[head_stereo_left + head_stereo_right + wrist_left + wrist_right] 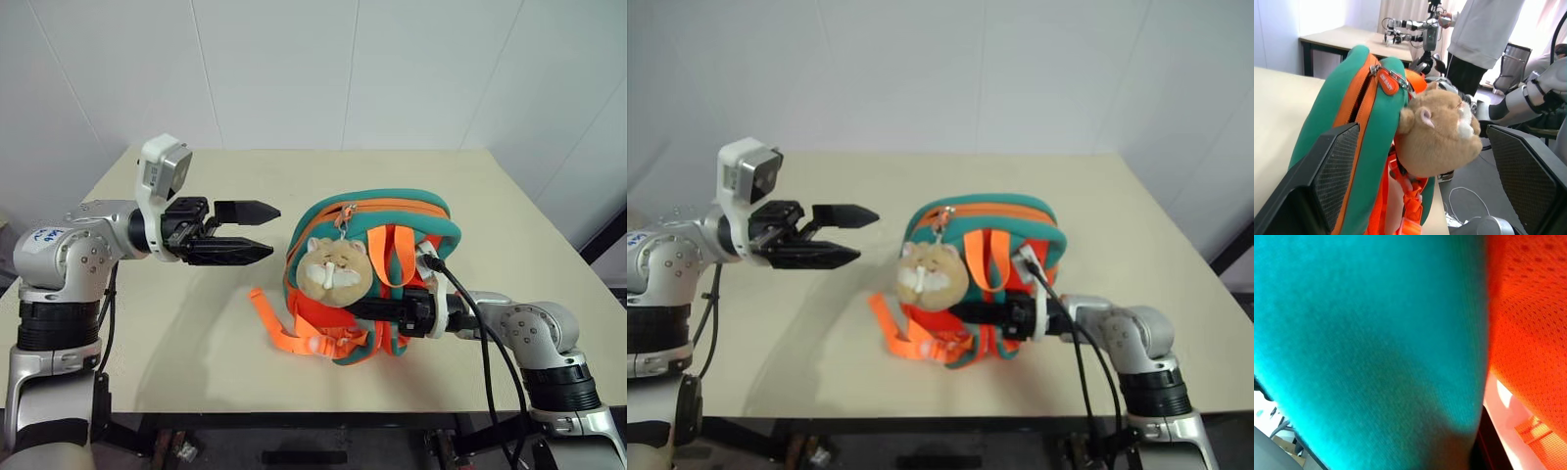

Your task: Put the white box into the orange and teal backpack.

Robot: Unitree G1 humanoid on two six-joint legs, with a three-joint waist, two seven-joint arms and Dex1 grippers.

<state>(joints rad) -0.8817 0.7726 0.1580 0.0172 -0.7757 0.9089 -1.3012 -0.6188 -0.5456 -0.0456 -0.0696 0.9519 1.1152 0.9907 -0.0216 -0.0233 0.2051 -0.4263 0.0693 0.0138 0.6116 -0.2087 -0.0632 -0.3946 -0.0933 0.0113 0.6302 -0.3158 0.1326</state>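
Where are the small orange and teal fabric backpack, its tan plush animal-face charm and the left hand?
small orange and teal fabric backpack (436, 227): left eye view, teal top edge.
tan plush animal-face charm (331, 270): left eye view, face.
left hand (263, 231): left eye view, between fingertips.

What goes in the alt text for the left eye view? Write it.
An orange and teal backpack stands on a beige table, a plush charm hanging on its front. The right gripper is shut on the backpack's front; the open left gripper hangs apart from it.

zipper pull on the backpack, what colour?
Orange zipper pull, clearest in the left wrist view.
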